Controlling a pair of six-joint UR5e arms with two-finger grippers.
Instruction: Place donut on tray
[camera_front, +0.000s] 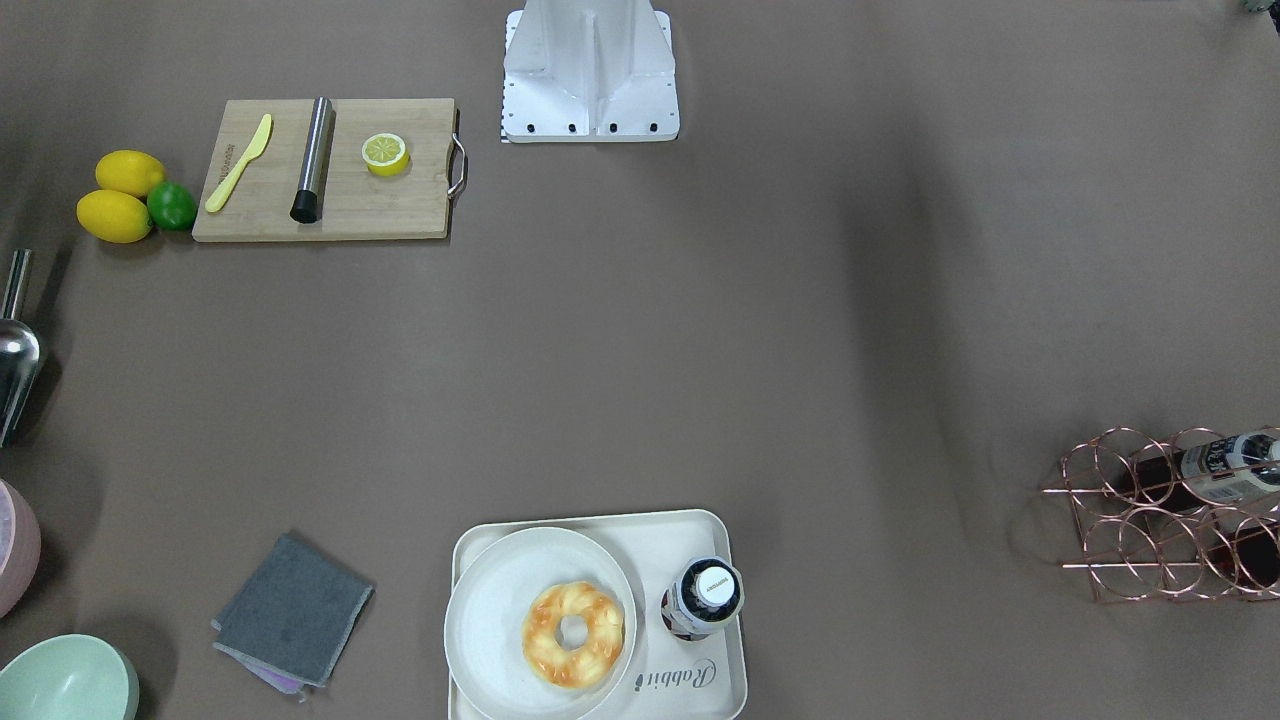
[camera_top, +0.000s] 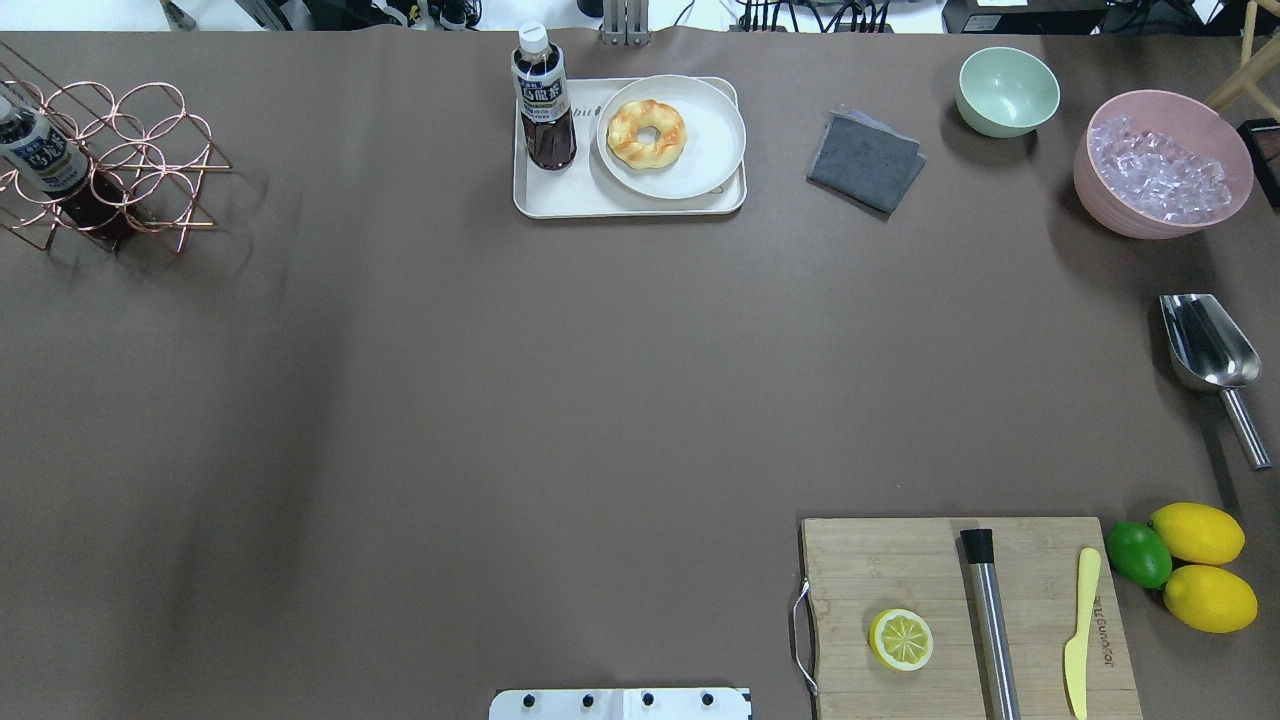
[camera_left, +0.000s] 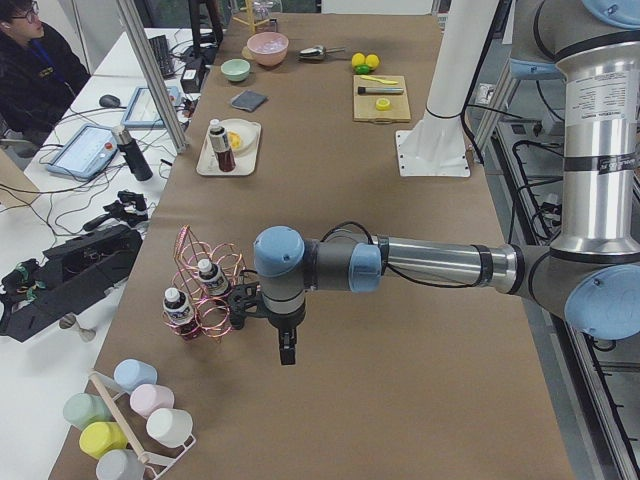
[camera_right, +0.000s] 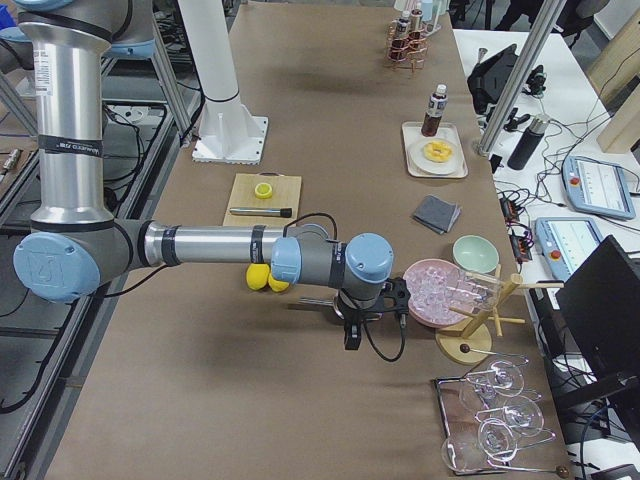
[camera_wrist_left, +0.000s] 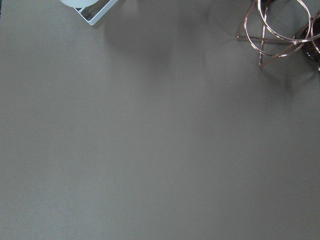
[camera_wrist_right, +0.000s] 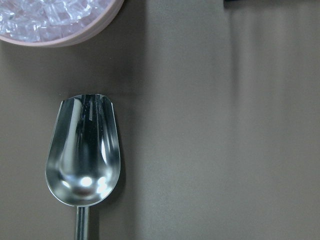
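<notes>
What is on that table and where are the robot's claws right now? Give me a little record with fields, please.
donut: lying flat on the plate, hole facing up
plate: resting on the tray
tray: at the table edge far from the robot
bottle: upright on the tray, beside the plate
left claw: over bare table by the wire rack, far from the tray; open or shut unclear
right claw: above the metal scoop; open or shut unclear

glossy glazed donut (camera_front: 573, 634), matt cream tray (camera_front: 722, 690), wooden cutting board (camera_front: 400, 215), polished metal scoop (camera_wrist_right: 83, 160), copper wire rack (camera_front: 1150, 512)
</notes>
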